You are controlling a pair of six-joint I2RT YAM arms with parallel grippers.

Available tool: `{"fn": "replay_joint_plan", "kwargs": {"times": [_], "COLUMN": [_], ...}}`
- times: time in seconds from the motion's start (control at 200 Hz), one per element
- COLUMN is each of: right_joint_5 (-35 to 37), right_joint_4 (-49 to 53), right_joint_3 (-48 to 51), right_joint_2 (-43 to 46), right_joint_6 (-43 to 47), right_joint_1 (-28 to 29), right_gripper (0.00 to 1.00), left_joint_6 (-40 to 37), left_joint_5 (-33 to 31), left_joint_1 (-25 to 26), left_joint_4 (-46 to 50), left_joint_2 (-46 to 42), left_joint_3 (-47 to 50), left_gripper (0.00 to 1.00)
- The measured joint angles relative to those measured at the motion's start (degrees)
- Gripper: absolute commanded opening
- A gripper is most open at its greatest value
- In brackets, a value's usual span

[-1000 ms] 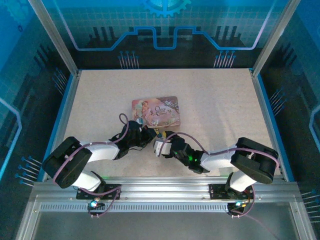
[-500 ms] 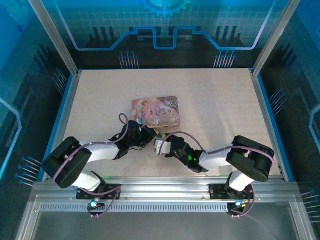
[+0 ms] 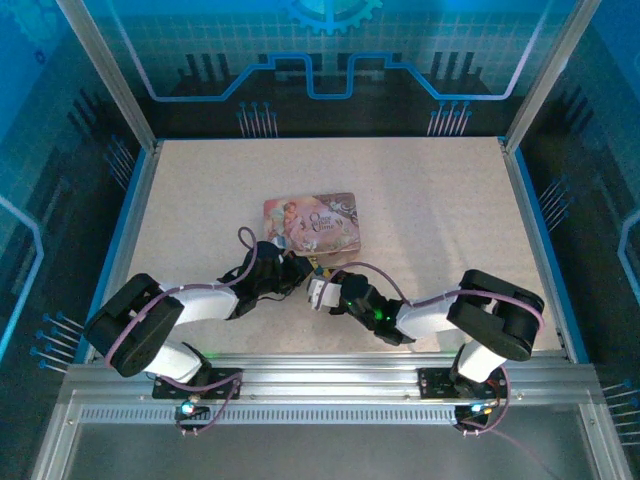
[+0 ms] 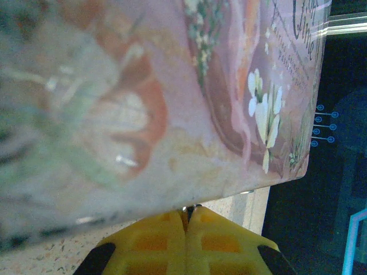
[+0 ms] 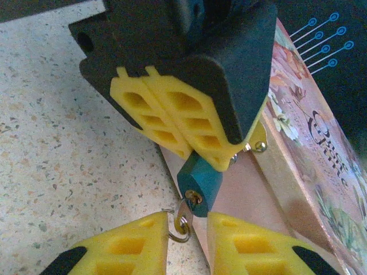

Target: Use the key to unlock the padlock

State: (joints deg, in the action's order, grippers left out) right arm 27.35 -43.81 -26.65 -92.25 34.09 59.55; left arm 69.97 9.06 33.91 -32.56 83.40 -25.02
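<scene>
Speckled table [image 3: 430,200], blue-lit walls [image 3: 200,50], pink tin [image 3: 312,223] mid-table. The left gripper [image 5: 198,156] clamps the padlock [image 5: 199,182]. The right gripper [image 5: 188,235] jaws have narrowed since earlier, still apart around the key [image 5: 184,216].

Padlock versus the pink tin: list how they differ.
The padlock is tiny, the tin far larger. The padlock is plain teal, the tin pink with printed pictures. The padlock is pinched, tilted, at the left gripper's shut fingertips; the tin lies flat on the table.
</scene>
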Motion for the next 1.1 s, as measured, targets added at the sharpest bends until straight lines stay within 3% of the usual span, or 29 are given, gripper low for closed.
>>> {"fn": "replay_joint_plan", "kwargs": {"times": [0.45,0.89,1.101], "right_joint_5": [-0.8,0.2,0.6], "right_joint_4": [-0.4,-1.3,-1.3], "right_joint_3": [-1.1,-1.2,-1.3], "right_joint_2": [-1.1,-1.9,-2.0], "right_joint_6": [-0.7,-3.1,-5.3], "right_joint_1": [0.0,0.0,0.0], "right_gripper": [0.16,0.0,0.0], "left_joint_6": [0.2,0.2,0.5], "left_joint_5": [0.0,-0.5,-0.5], "left_joint_1": [0.0,-0.2,-0.2], "left_joint_4": [0.2,0.3,0.3], "left_joint_2": [-0.2,-0.2,-0.2], "left_joint_3": [0.0,0.0,0.0], "left_gripper": [0.0,0.0,0.0]}}
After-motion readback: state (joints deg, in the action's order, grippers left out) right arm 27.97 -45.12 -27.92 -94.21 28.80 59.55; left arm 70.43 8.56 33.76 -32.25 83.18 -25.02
